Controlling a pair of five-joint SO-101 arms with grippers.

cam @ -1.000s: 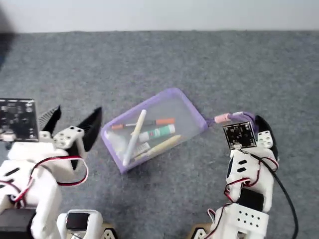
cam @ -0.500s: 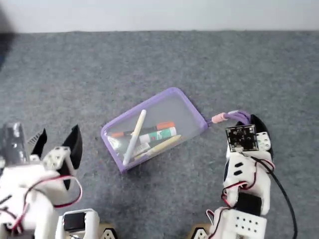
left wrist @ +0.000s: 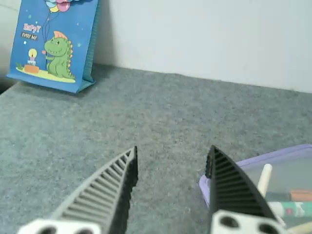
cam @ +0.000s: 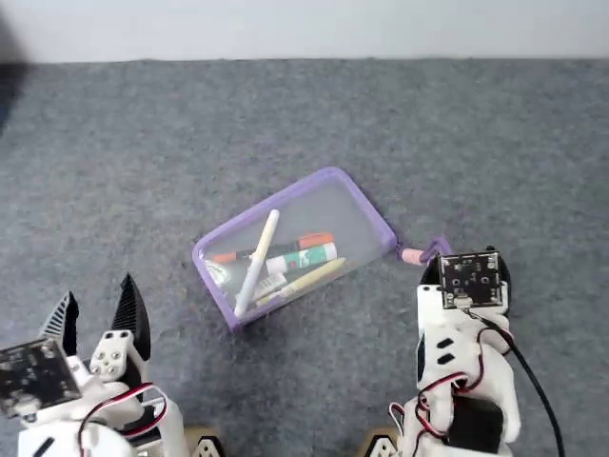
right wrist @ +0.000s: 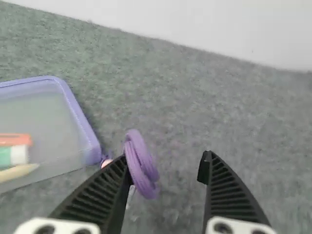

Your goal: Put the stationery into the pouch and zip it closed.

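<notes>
A clear pouch (cam: 295,243) with purple trim lies mid-table, holding pens, a glue stick and a pencil (cam: 276,259). Its purple loop strap (right wrist: 140,163) and pink zipper pull (cam: 412,256) trail from the corner nearest the right arm. My right gripper (right wrist: 165,168) is open, pulled back near the table's front, with the strap lying just ahead between its fingers, untouched. My left gripper (left wrist: 171,163) is open and empty at the front left, well short of the pouch's (left wrist: 273,170) near end. The stationery (right wrist: 14,156) shows through the pouch wall.
A blue gift bag (left wrist: 53,44) with a dinosaur print stands against the white wall at the far left. Grey carpet (cam: 304,124) covers the table all around the pouch.
Both arms have drawn back toward the table's front. The left gripper left the pouch's end. The right gripper retreated from the strap, which now lies slack beside the pouch corner.
</notes>
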